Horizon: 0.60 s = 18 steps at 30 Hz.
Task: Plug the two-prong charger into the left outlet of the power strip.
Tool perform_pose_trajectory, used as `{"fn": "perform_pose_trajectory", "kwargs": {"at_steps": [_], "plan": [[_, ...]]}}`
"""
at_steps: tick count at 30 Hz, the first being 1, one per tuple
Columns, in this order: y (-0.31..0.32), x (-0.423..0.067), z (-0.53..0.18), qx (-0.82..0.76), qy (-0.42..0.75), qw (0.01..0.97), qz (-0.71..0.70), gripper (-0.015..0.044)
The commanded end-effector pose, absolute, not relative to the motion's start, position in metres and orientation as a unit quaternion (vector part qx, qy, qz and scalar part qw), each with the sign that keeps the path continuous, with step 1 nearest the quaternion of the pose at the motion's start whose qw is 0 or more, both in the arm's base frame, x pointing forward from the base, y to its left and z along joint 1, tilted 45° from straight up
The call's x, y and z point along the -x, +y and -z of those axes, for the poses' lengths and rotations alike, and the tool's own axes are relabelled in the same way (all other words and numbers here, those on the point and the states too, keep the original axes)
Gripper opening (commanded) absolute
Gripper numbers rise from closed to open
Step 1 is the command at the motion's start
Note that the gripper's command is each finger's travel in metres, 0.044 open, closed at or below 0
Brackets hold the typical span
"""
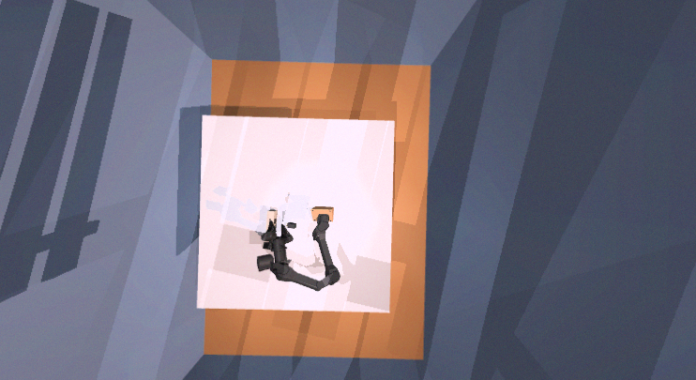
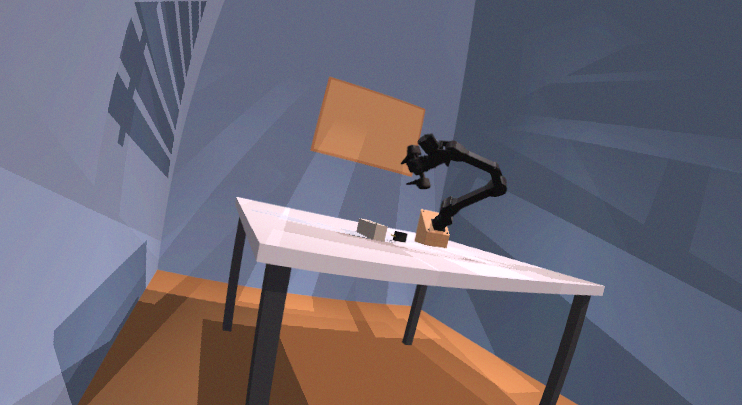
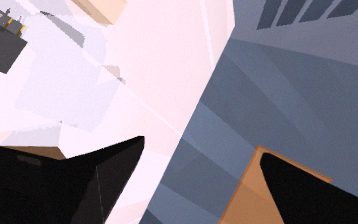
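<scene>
The dark two-prong charger (image 2: 398, 236) lies on the white table between the beige power strip (image 2: 371, 228) and the arm's orange base block (image 2: 432, 228). In the wrist view the charger (image 3: 2, 44) sits at the top left with its brass prongs showing, and a corner of the power strip (image 3: 100, 9) is at the top edge. From above, the charger (image 1: 292, 224) is a small dark spot and the power strip (image 1: 272, 217) lies just left of it. My gripper (image 2: 416, 174) hangs high above the table, open and empty; its fingers frame the table's edge.
The arm is mounted on the orange base block (image 1: 322, 213) near the table's middle. The table's edge (image 3: 196, 107) runs through the wrist view, with the wall beyond. An orange panel (image 2: 367, 125) hangs on the wall behind.
</scene>
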<state>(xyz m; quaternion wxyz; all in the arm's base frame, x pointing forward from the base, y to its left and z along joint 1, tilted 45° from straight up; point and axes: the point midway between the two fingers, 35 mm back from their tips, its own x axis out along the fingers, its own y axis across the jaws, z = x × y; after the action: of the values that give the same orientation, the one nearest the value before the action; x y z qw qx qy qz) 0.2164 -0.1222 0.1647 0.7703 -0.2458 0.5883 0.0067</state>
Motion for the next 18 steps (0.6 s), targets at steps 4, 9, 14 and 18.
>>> {"fn": "perform_pose_trajectory", "kwargs": {"at_steps": [4, 9, 14, 18], "plan": [[-0.095, -0.225, -0.136, 0.168, 0.604, 0.776, -0.068, 0.044], [-0.078, -0.229, -0.12, 0.114, 0.613, 0.775, -0.103, 0.044], [-0.06, -0.232, -0.106, 0.056, 0.623, 0.768, -0.135, 0.044], [-0.045, -0.233, -0.096, 0.007, 0.632, 0.759, -0.158, 0.044]]}}
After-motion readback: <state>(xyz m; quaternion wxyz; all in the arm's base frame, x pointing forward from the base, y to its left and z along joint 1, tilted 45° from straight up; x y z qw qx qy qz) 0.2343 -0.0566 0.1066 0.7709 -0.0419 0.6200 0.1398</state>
